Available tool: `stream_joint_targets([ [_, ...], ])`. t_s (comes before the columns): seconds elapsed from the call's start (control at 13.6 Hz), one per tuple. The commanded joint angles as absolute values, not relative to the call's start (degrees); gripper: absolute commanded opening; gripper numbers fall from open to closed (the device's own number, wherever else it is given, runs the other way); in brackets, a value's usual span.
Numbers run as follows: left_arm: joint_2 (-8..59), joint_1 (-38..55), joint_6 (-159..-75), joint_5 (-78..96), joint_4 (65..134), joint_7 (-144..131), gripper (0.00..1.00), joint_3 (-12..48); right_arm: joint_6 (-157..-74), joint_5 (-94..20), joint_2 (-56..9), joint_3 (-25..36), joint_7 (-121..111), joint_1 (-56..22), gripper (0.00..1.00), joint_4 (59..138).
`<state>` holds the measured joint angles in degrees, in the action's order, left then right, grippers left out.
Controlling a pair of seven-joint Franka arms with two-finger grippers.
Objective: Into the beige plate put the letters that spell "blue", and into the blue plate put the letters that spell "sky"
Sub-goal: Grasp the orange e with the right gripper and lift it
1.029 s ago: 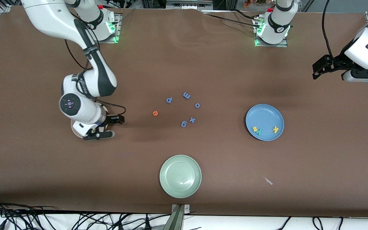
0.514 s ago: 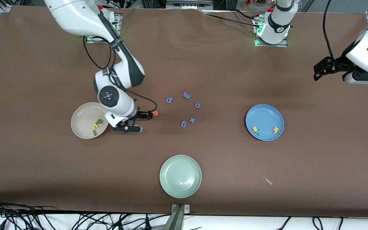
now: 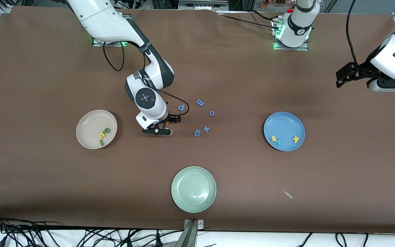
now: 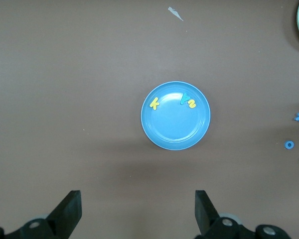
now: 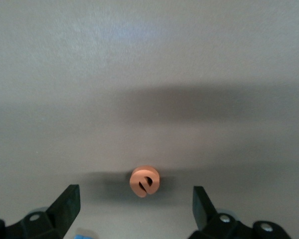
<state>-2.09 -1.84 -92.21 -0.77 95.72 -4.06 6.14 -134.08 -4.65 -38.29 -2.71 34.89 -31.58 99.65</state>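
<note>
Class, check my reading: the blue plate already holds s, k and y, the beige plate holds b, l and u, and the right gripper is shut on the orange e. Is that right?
One slip: the right gripper is open, not shut on the orange e, which lies on the table between its fingers, as the right wrist view shows. The blue plate and the beige plate contents are as stated.

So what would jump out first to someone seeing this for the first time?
The right hand, open, hangs low over the orange e on the brown table. The blue plate, toward the left arm's end, holds three letters; the beige plate, toward the right arm's end, holds three too.
</note>
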Motion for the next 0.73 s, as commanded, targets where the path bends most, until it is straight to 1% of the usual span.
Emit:
stream_joint_targets([
  [0.0, -1.5, -2.0, -92.0, -0.4, 94.5, -4.1, 1.0, 6.5, -135.3, -4.4, -38.3, -2.5, 34.8, -31.8, 1.0, 100.7],
  [0.07, -1.5, -1.9, -92.0, -0.4, 94.5, -4.1, 1.0, 6.5, -136.4, -4.4, -38.3, -2.5, 34.8, -31.9, 0.99, 101.2],
  [0.29, -1.6, -2.0, -92.0, -0.4, 94.5, -4.1, 1.0, 6.5, -136.8, -4.4, -38.8, -2.5, 34.8, -31.9, 0.84, 101.2],
  [0.37, -1.6, -1.9, -92.0, -0.4, 94.5, -4.1, 1.0, 6.5, -136.8, -4.4, -38.9, -2.5, 34.8, -31.8, 0.71, 101.2],
  [0.44, -1.6, -1.9, -92.0, -0.4, 94.5, -4.1, 1.0, 6.6, -136.8, -4.5, -39.0, -2.5, 34.8, -31.9, 0.64, 101.2],
  [0.66, -1.6, -2.0, -92.0, -0.4, 94.5, -4.1, 1.0, 6.6, -136.8, -4.4, -39.1, -2.5, 34.8, -31.9, 0.46, 101.7],
])
